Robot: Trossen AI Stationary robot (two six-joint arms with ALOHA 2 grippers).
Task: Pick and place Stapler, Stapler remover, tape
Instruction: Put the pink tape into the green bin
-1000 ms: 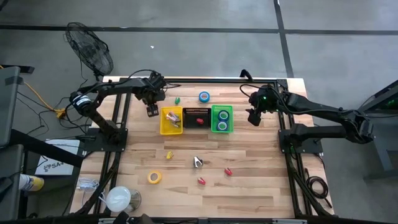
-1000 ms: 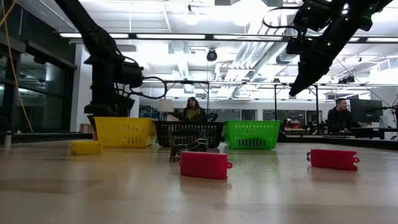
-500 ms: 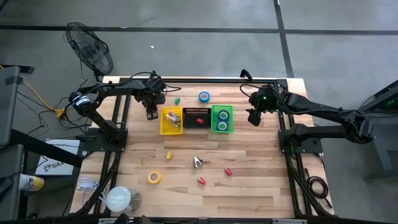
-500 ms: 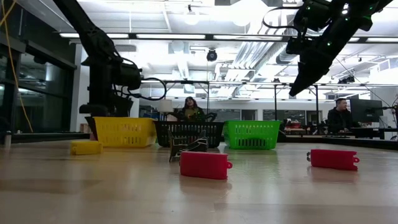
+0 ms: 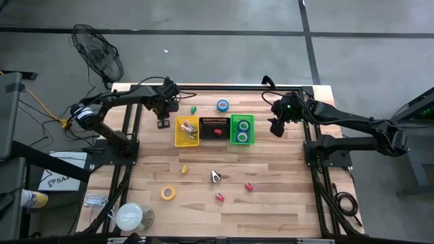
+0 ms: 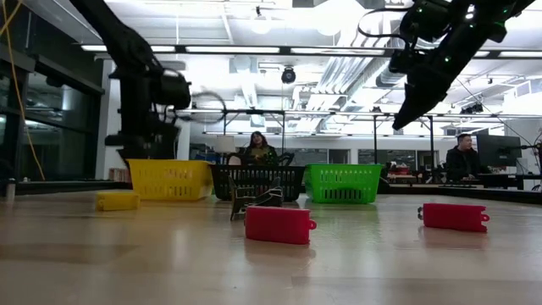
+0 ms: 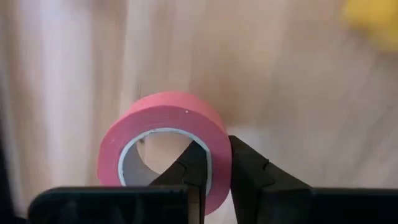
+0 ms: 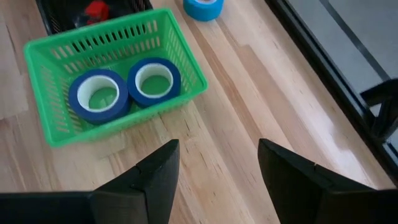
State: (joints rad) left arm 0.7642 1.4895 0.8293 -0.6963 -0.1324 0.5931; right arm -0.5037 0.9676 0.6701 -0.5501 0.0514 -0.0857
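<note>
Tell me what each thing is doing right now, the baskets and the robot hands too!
left gripper: shut on pink tape
right gripper: open, empty
green basket: holds two blue tapes
yellow tape: lying loose on the table

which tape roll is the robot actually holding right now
The pink roll, pinched through its wall by the left gripper. Two blue rolls lie in the green bin; the yellow roll lies untouched.

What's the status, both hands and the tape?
Left hand shut on pink tape roll, beside the yellow bin. Right hand open, empty, near the green bin. Nothing in the way.
</note>
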